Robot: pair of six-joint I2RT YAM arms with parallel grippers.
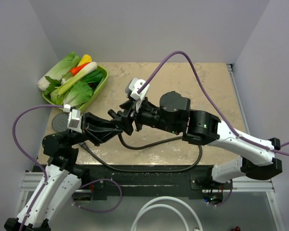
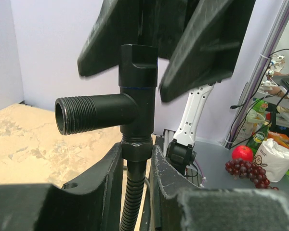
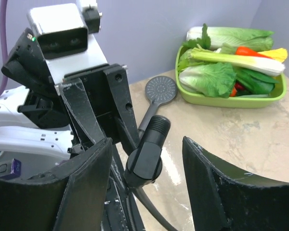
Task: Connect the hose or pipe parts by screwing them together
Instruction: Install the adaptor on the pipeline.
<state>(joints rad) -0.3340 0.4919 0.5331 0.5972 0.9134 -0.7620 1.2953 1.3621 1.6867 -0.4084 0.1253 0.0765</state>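
Pale lavender walls box in a beige, marbled surface. A green tray of vegetables sits in its far left corner, and the grey shower head lies flat just in front of the tray, out of the way of the work. Whether the hose's other end reaches the shower head I cannot tell.

The two arms meet nose to nose above the middle of the surface. The left gripper has its jaws closed on the end nut of the dark hose, right under the black T-shaped fitting. The fitting stands upright on that nut. This hold likely serves to stop the hose end from spinning and to present the fitting to the other arm.

The right gripper has its jaws spread, one on each side of the fitting's upper body. In its own wrist view they are clear of the fitting, well placed to close on it and turn it onto the nut.

The fitting's threaded side port points out bare, with nothing screwed to it. Below the grip, the hose hangs down and loops loosely across the surface toward the near edge, slack enough not to fight a twist.
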